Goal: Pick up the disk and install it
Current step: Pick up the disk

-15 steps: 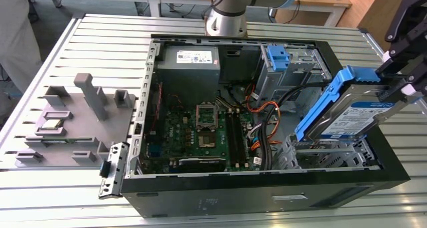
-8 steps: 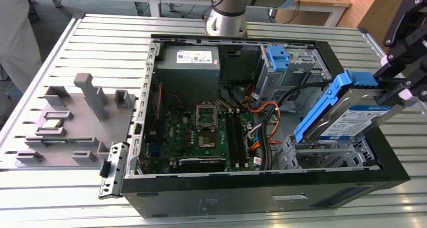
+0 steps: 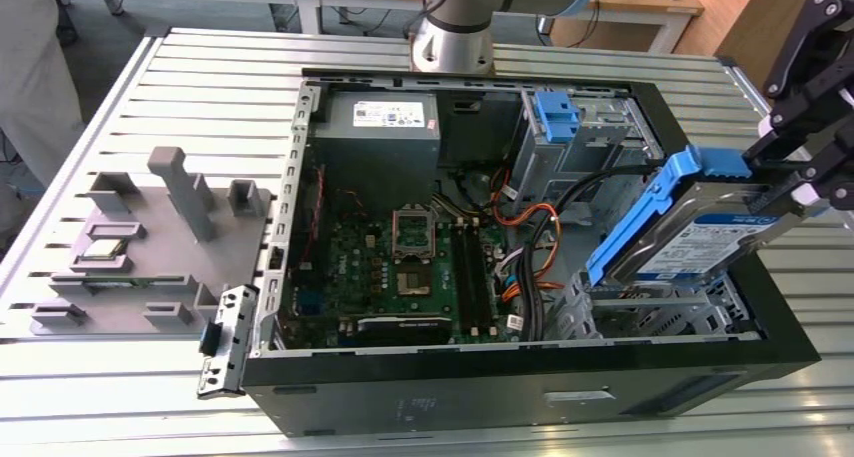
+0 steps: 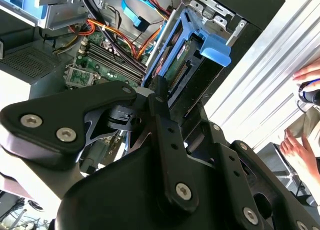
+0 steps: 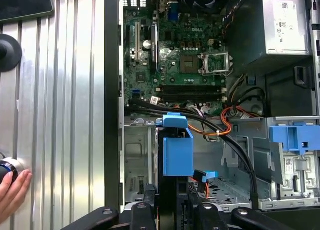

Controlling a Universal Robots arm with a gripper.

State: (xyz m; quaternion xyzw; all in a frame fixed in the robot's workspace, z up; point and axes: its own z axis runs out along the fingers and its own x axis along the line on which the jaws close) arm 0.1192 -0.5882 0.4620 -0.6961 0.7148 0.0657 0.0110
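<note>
The end effector [image 3: 785, 180] is clamping its fingers on the upper end of the disk [image 3: 705, 239], holding it tilted, its label facing the exterior camera. The disk's lower edge is hanging over the metal drive cage [image 3: 654, 315] in the corner of the open computer case [image 3: 534, 365] (whether it is touching the cage's top edge I cannot tell). Black and orange cables [image 3: 537, 225] are running just beside the blue carrier frame on the exterior view's left, and the case's black wall is standing close on the other side. Open room is lying above the motherboard [image 3: 400, 257]. A person's hand [image 5: 12, 190] is resting on the ribbed surface [image 3: 200, 87], well apart from the case.
</note>
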